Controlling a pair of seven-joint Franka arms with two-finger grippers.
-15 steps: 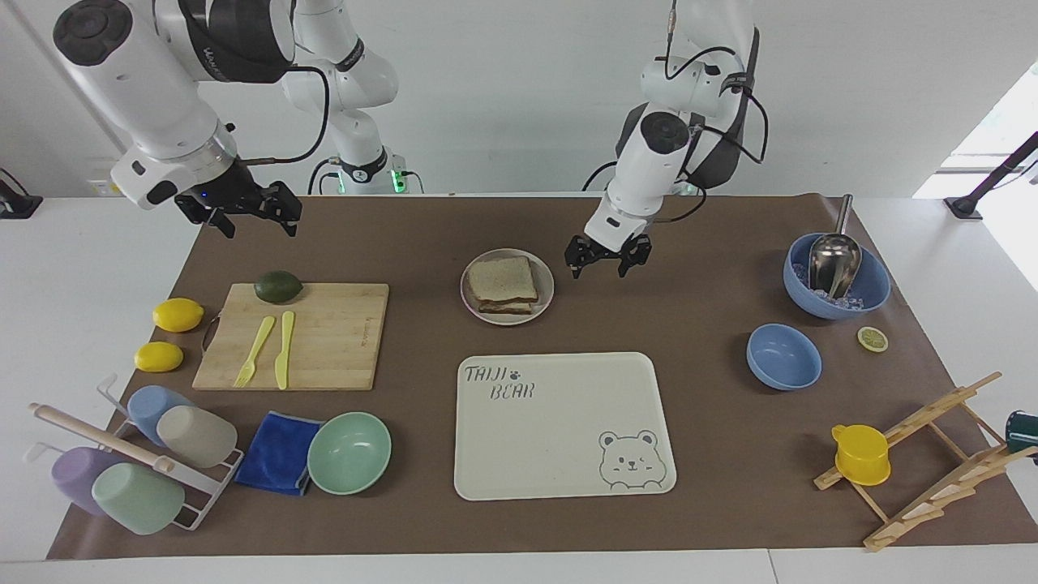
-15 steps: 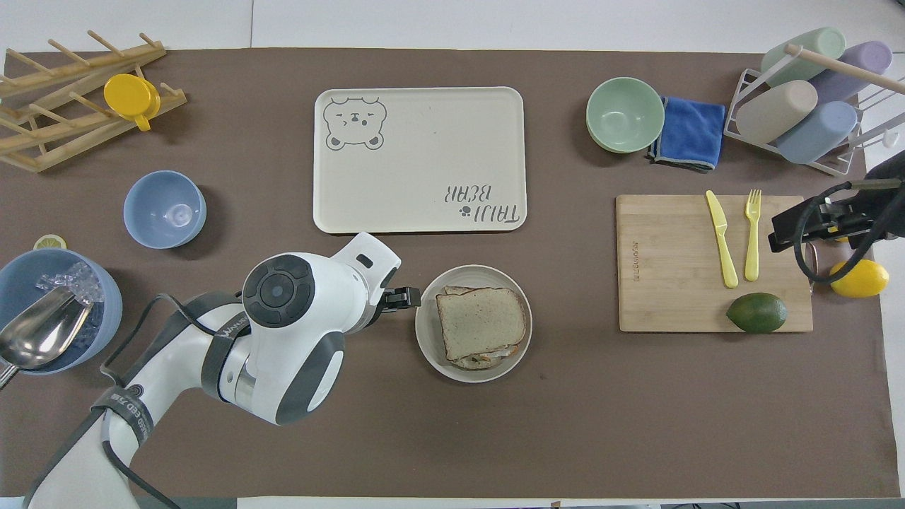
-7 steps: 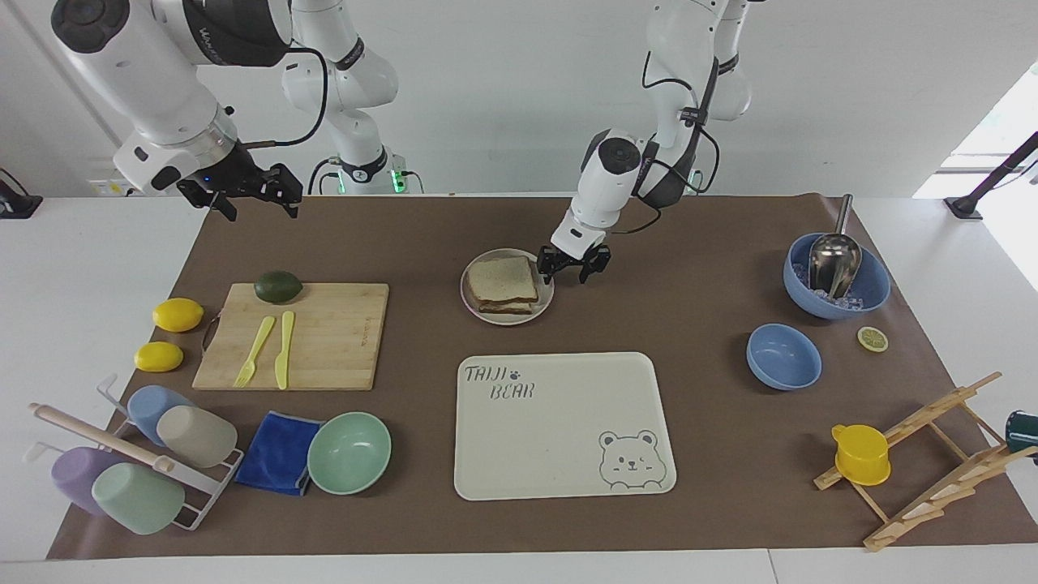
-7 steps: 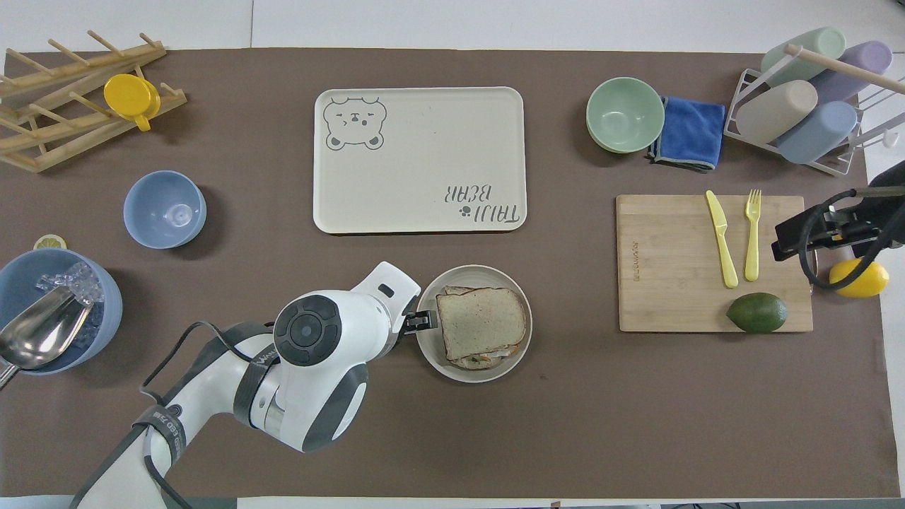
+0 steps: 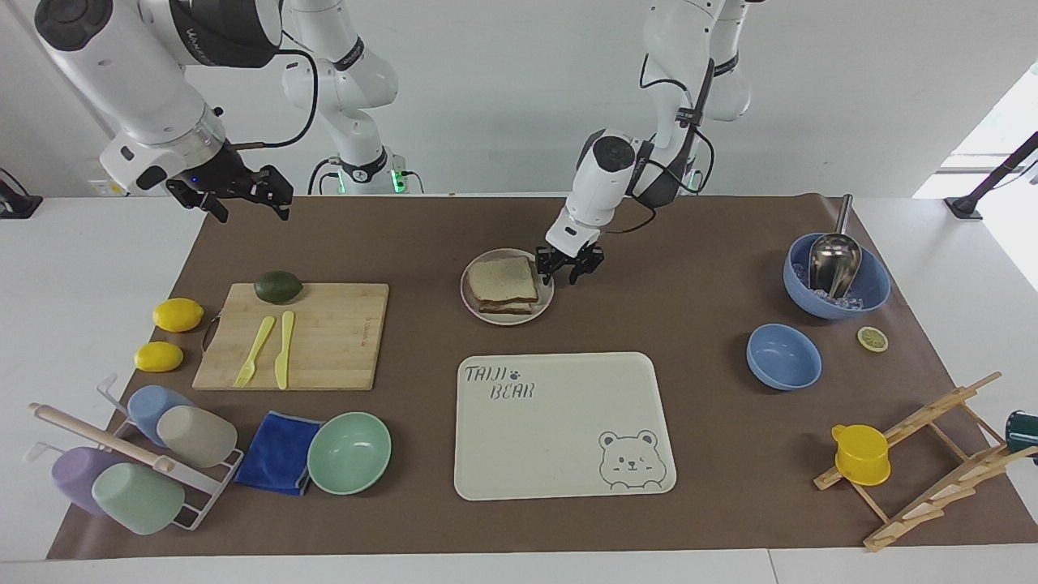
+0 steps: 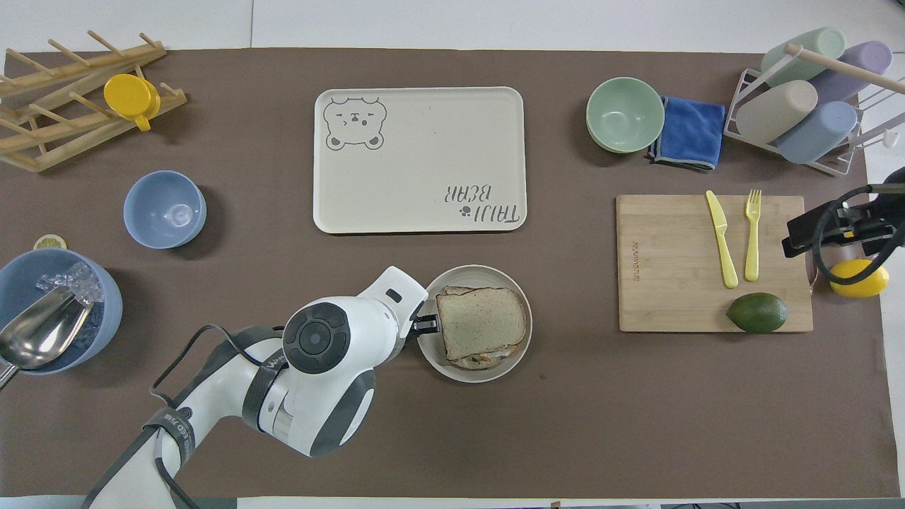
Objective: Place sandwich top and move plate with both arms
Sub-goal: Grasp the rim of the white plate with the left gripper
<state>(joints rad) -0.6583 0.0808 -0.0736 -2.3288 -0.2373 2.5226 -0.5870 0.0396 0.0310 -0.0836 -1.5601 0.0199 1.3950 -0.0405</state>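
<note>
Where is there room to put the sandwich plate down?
The bear tray lies bare, just beyond the plate from the robots. The mat between plate and blue bowls is free too. The cutting board end is crowded.

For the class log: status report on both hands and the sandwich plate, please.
Left hand open, at the plate rim. Right hand open, raised near its end of the table. Sandwich top already on the stack. Nothing blocking the plate.

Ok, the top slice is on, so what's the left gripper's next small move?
Probably ease the left gripper down and close on the plate rim at the left arm's end: its fingers are open there, and the sandwich top already sits on the stack. The right gripper waits above the table's right-arm end.
</note>
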